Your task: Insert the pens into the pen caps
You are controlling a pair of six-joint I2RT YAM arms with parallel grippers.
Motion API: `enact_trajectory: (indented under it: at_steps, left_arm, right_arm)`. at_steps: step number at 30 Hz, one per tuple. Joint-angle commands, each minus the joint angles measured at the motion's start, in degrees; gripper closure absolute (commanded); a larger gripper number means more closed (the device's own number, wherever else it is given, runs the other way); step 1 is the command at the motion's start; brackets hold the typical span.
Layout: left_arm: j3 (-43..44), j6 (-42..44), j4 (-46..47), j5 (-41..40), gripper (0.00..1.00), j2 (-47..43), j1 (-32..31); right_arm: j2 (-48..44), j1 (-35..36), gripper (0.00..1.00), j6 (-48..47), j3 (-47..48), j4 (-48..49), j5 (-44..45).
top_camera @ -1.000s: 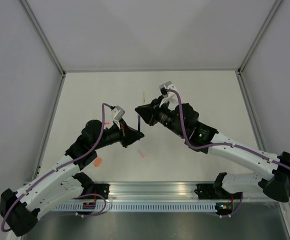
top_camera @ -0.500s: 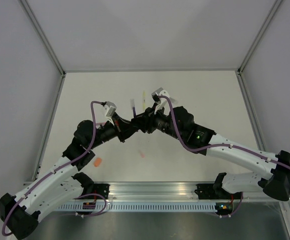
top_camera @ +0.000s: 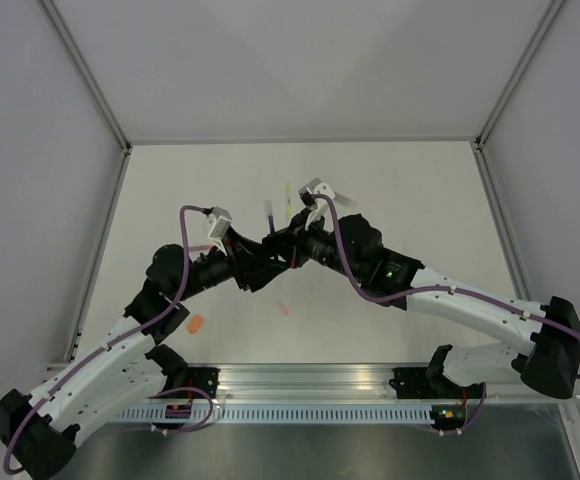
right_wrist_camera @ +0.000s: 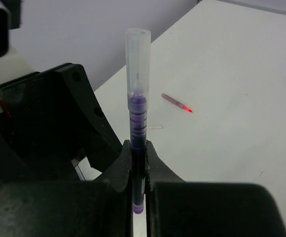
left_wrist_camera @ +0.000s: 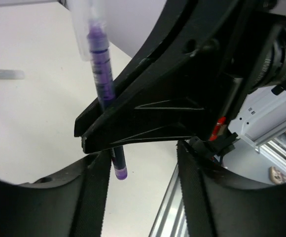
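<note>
- The right gripper [right_wrist_camera: 138, 148] clamps a purple pen [right_wrist_camera: 137, 123] upright between its closed fingers, above the table [top_camera: 400, 180].
- A clear cap [right_wrist_camera: 137, 54] sits over the pen's upper tip.
- The left gripper [left_wrist_camera: 143, 165] has its fingers spread apart, and the pen's lower end hangs between them, close to one finger.
- A yellow pen [top_camera: 288, 200] and a grey pen [right_wrist_camera: 176, 103] lie on the table.
- An orange cap [top_camera: 195, 324] and a pink cap [top_camera: 284, 308] lie nearer the arm bases.
</note>
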Motion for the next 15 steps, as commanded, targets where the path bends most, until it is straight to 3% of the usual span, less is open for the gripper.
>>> enact_trajectory:
  at_steps: [1, 3, 5, 15]
  left_arm:
    - [1.9, -1.5, 3.3, 2.7, 0.34, -2.7, -0.3]
    - [2.4, -1.6, 1.9, 1.6, 0.23, -3.4, -0.2]
    - [3.0, -2.0, 0.1, 1.0, 0.18, -4.2, -0.3]
    - [11.5, -6.5, -6.5, -11.0, 0.15, -3.0, -0.2]
  right_arm:
    - [-1.6, -0.9, 1.0, -0.2, -0.7, -2.6, -2.0]
    - [-2.5, -1.0, 1.0, -0.5, -0.5, -5.1, -3.9]
    - [-3.5, -1.2, 1.0, -0.7, -0.6, -7.7, -5.5]
    - [-9.6, -1.2, 1.0, -0.3, -6.1, -9.5, -12.7]
